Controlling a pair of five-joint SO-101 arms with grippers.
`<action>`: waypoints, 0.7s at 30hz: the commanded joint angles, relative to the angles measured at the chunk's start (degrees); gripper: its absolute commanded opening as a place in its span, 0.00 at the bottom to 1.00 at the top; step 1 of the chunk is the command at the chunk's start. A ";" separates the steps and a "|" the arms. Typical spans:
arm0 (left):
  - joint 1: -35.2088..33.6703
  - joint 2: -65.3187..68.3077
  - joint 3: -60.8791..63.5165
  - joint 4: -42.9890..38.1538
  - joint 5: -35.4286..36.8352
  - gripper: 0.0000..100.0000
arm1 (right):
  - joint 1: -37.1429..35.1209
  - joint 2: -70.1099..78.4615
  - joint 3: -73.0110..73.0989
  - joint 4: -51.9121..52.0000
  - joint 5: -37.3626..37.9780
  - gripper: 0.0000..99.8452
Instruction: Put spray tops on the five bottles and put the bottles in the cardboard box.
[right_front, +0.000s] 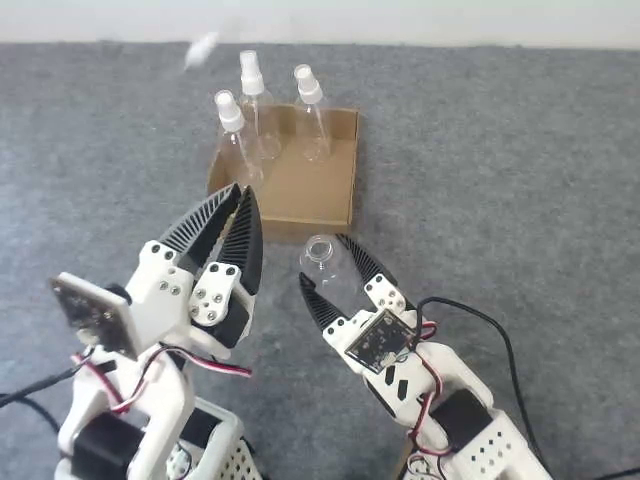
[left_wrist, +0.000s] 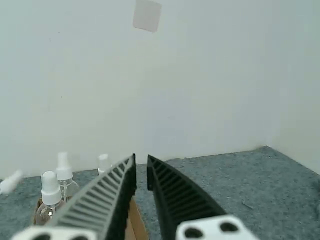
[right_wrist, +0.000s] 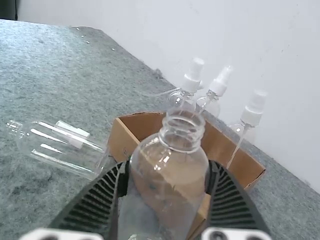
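Bottle (right_wrist: 167, 165), open-necked, sits clamped in right pincer (right_front: 322, 258); left pincer (right_front: 243, 190) is clenched on nothing.

A: Where do we find the cardboard box (right_front: 300, 195)?

B: On the tabletop (right_front: 520, 150), near its far edge, about midway between the left and right edges. In the far half of the box stand three bottles: the first bottle (right_front: 238, 140) at the left wall, the second bottle (right_front: 255, 100) behind it, the third bottle (right_front: 313, 110) to the right.

A: And before the box?

B: We see the fourth bottle (right_front: 318, 250) upright just before the near wall, inside the right gripper (right_front: 322, 258). The left gripper (right_front: 244, 190) hangs over the near left corner of the box. The fifth bottle (right_wrist: 50, 142) lies on the tabletop just beside a box corner.
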 joint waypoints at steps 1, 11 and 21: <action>-0.18 -0.09 -0.40 0.09 -0.70 0.03 | 0.57 -2.15 0.97 0.48 0.26 0.10; -6.68 -3.08 -0.84 -0.35 -0.53 0.03 | 0.57 -2.15 0.97 1.80 0.18 0.10; -23.12 -4.31 -2.86 0.53 -2.20 0.03 | 1.01 -2.15 0.97 1.98 0.18 0.10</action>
